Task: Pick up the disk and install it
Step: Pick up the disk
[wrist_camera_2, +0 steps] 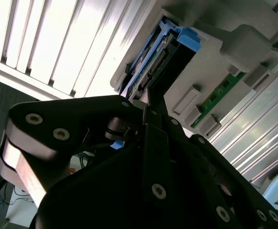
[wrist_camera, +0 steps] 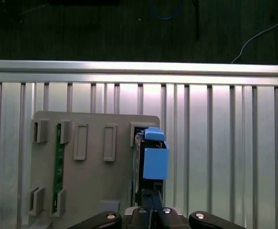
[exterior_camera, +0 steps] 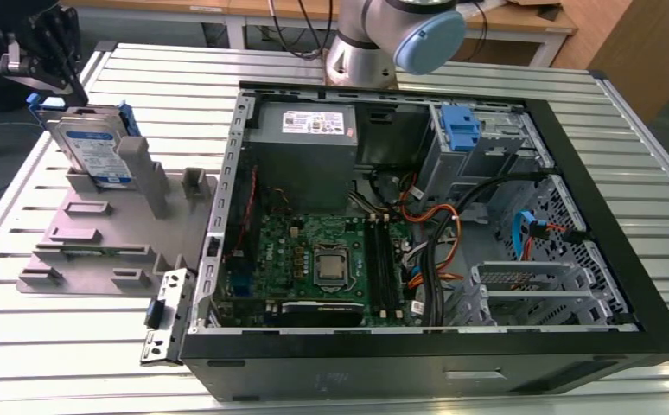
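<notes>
The disk (exterior_camera: 90, 149) stands on edge in a grey holder (exterior_camera: 104, 233) on the exterior view's left; it is silver with a white and blue label and blue rails. My gripper (exterior_camera: 64, 86) hangs just above its upper end, fingers pressed together with nothing between them. In both wrist views the disk (wrist_camera_2: 150, 71) (wrist_camera: 150, 162) lies right in front of the fingertips of the gripper (wrist_camera_2: 150, 98) (wrist_camera: 151, 200), close to its connector edge. Whether they touch is unclear.
An open computer case (exterior_camera: 427, 350) lies on the slatted metal table, with a grey power supply (exterior_camera: 311, 130), a motherboard and a blue bracket (exterior_camera: 459, 130) in its drive bay. A green memory module (wrist_camera: 58, 162) sits in the holder (wrist_camera: 96, 181). The table edge is close to the left of the holder.
</notes>
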`<state>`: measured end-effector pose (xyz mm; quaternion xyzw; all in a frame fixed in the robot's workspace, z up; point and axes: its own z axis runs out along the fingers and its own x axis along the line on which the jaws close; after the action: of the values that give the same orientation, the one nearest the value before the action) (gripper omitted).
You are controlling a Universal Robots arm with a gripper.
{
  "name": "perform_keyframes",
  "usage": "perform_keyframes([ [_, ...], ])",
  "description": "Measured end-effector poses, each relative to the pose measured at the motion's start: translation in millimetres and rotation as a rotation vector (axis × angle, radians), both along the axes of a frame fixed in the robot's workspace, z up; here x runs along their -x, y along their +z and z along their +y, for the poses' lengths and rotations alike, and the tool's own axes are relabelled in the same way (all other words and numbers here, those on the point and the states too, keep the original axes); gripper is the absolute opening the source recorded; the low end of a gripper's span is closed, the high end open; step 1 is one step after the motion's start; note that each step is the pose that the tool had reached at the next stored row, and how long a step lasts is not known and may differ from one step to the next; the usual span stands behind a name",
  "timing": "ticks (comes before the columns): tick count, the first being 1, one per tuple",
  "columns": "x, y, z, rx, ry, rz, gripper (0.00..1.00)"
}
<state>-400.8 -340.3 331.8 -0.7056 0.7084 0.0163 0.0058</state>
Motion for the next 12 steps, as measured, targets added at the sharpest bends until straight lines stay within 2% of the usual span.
perform_keyframes([
  [3, 0.0, -0.3, 0.0, 0.0, 0.0, -0.0065, 0.11],
  [12, 0.8, -0.4, 0.0, 0.0, 0.0, -0.0085, 0.11],
])
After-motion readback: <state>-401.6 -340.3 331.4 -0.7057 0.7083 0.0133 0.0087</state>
